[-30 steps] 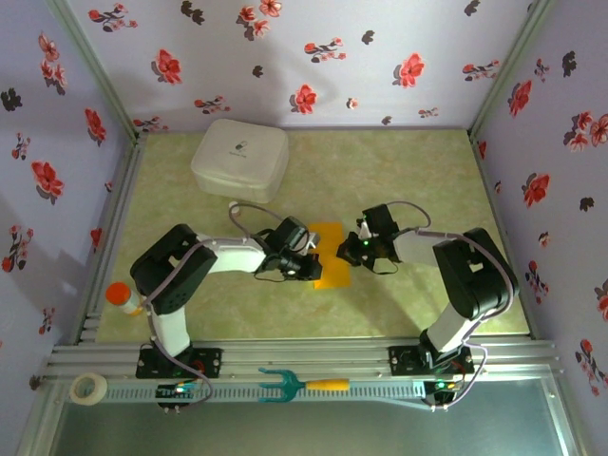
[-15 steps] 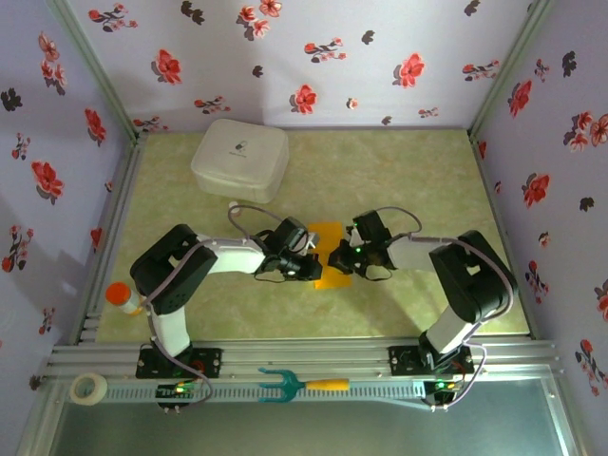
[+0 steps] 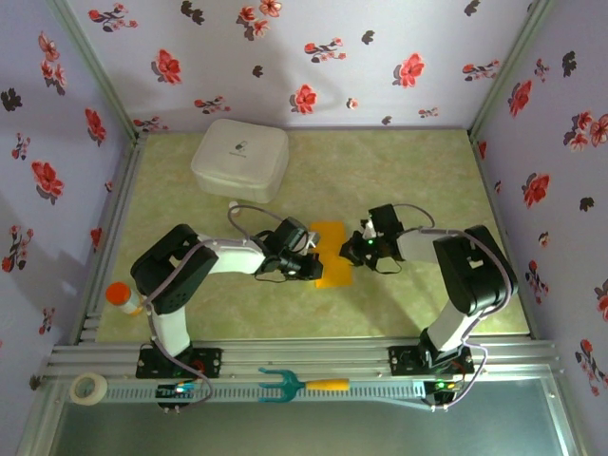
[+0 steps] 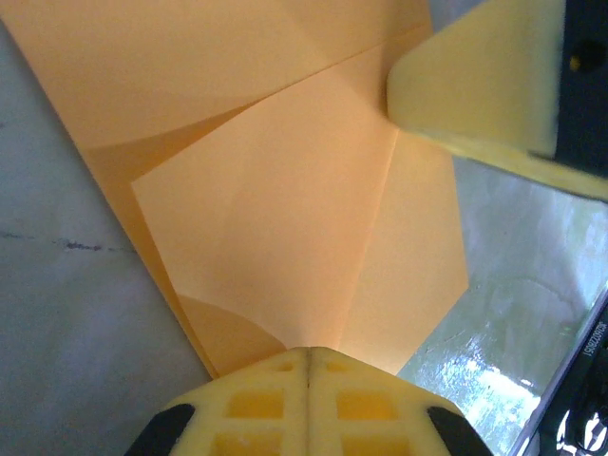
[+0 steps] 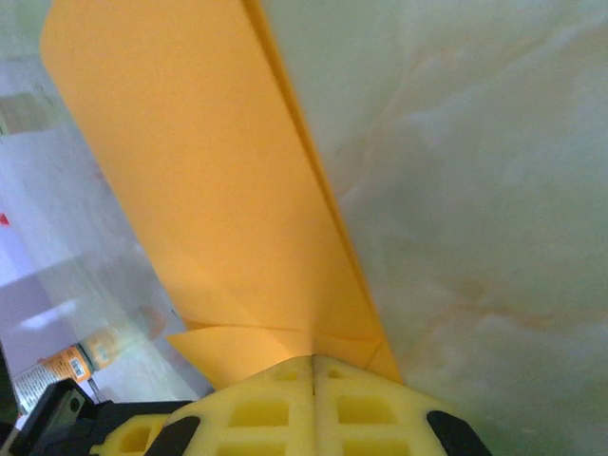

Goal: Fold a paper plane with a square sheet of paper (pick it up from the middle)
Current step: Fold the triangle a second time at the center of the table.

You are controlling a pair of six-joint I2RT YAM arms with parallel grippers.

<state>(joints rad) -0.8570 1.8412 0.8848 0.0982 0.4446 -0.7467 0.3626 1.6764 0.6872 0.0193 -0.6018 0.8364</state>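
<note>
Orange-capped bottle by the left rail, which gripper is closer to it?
Left. The left gripper sits at the folded paper's left edge, on the bottle's side; the right gripper is across the paper, farther away.

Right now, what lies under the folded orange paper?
The paper plane lies flat on the green marbled table, which shows around it. The patch directly beneath is covered, so unseen.
</note>
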